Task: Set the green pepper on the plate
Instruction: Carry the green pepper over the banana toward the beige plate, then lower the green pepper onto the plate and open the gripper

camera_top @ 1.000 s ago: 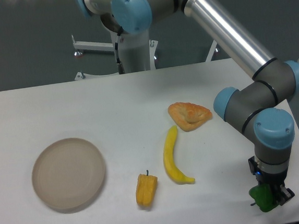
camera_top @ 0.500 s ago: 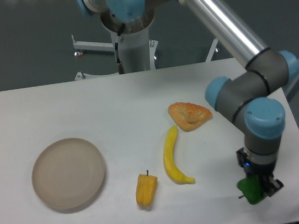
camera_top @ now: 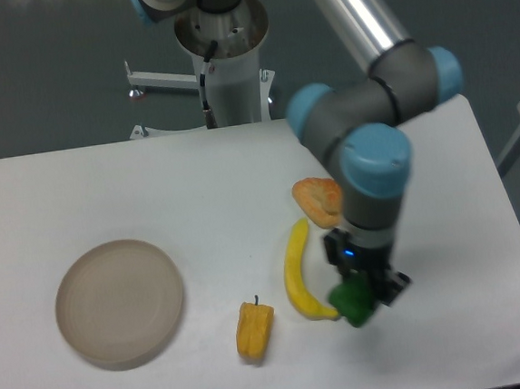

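The green pepper is glossy bright green and held in my gripper, which is shut on it, above the table just right of the banana's lower end. The beige plate lies at the left of the table, with nothing on it, well away from the gripper. The arm's wrist hides part of the pastry.
A yellow banana lies just left of the gripper. A yellow-orange pepper sits between banana and plate. An orange pastry lies behind the arm. The robot base stands at the back.
The gripper has carried the green pepper left and slightly up, from near the table's right front corner to beside the banana. The other objects have not moved.
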Motion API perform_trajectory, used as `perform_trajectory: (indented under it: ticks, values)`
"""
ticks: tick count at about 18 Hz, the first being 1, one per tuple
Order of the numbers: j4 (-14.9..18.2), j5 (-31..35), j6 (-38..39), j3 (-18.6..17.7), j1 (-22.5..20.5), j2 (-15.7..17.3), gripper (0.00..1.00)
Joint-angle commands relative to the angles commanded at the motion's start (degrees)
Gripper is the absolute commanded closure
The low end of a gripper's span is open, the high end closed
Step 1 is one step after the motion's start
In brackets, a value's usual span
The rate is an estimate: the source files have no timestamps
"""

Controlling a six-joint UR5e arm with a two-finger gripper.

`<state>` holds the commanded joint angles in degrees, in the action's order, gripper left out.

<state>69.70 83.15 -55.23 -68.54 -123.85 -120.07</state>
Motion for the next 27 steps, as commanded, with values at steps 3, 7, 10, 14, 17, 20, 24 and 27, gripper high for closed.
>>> perform_trajectory:
  ticks: [3,7,10,14,17,20,24,27]
  values:
    - [-0.3,-0.1,10.3,-4.8,4.7,3.3,0.68]
    - [-0.4,-0.1,22.3,-7.7,11.4,4.0,0.68]
    - [-3.3,-0.4,30.2,-8.1,14.6,2.0,0.68]
    - [-10.5,-6.0,29.8,-10.2,16.0,0.2,0.68]
    - [-12.1,-6.0,25.0,-11.3,17.4,-1.0,0.68]
    - [-13.3,-6.2,21.1,-12.8,17.7,-1.5,0.68]
    - [-14.1,-6.1,20.2,-13.3,19.1,-2.3,0.68]
    - [-14.5,-6.0,20.2,-13.3,19.9,-3.1,0.68]
